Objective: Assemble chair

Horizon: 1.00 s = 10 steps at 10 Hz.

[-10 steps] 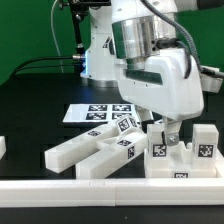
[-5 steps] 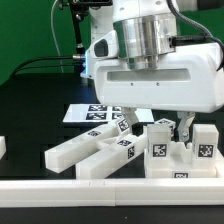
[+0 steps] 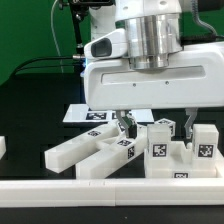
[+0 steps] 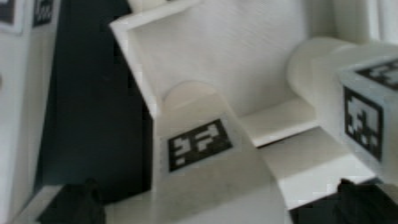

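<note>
Claw: my claw hangs with its jaws spread wide and nothing clamped between them, just in front of the marker board on the camera's side and toward the exterior view's right.
Fingers: the two dark fingers reach down among the chair parts (I cannot tell whether either one touches a part).
Wrist view: the claw shows only as two dark tips at the picture's corners, and a tagged bar runs through the gap between them, with a second tagged piece close beside it.
Small cube: a small cube with a tag sits just beside one finger, at the near edge of the marker board.
Upright blocks: two upright blocks stand in front of the marker board toward the exterior view's right, tags facing the camera.
Long bars: two long bars lie side by side in front of the marker board, angled away from it (each bears a tag).
Border rail: a plain white border rail runs along the table edge, with the chair parts lying between it and the marker board.
Table: the table is black, and the marker board lies flat on it.
</note>
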Available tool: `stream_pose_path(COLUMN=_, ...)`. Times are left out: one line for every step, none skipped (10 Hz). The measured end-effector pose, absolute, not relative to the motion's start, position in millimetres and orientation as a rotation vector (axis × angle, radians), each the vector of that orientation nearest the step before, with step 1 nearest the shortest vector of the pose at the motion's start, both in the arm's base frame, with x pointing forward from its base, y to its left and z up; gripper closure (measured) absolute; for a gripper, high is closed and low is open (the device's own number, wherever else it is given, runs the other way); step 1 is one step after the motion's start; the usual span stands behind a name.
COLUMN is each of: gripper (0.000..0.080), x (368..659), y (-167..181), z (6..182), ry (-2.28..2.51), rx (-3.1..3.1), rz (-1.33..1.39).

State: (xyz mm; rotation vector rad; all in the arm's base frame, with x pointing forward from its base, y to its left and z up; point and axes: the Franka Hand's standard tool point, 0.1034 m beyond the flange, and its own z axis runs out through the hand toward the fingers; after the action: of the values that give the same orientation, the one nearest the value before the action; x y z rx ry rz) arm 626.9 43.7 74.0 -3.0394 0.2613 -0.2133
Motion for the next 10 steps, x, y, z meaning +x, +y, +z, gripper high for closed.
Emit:
stream_pose_path(gripper=0.0151, x=627.7, y=44.5, z=73.9, ry=0.263, rx=-3.041, rz=-0.233)
stream_pose_path(gripper=0.0286, x=627.4, y=44.1, z=73.7, ry=0.315, rx=-3.034, rz=-0.228)
stream_pose_path(gripper=0.0286, x=627.5, y=43.9, z=73.7, ry=0.335, rx=-3.031, rz=-0.227)
stream_pose_path(gripper=0.0424, x=627.4, y=44.4, z=73.6, ry=0.448, rx=-3.009, rz=-0.222)
stream_pose_path(gripper=0.0515, x=627.7, y=44.4, z=73.9, ry=0.566, rx=-2.983, rz=-0.217)
stream_pose_path(gripper=0.0515, x=627.8, y=44.3, z=73.9, ry=0.644, rx=-2.963, rz=-0.213)
stream_pose_path(gripper=0.0515, x=627.8, y=43.9, z=74.0, ry=0.740, rx=-2.934, rz=-0.208)
stream_pose_path(gripper=0.0515, x=628.0, y=43.3, z=74.0, ry=0.848, rx=-2.900, rz=-0.202)
stream_pose_path(gripper=0.0515, x=628.7, y=43.2, z=74.1, ry=0.990, rx=-2.850, rz=-0.194)
stream_pose_path(gripper=0.0515, x=630.9, y=42.4, z=74.8, ry=1.141, rx=-2.786, rz=-0.188)
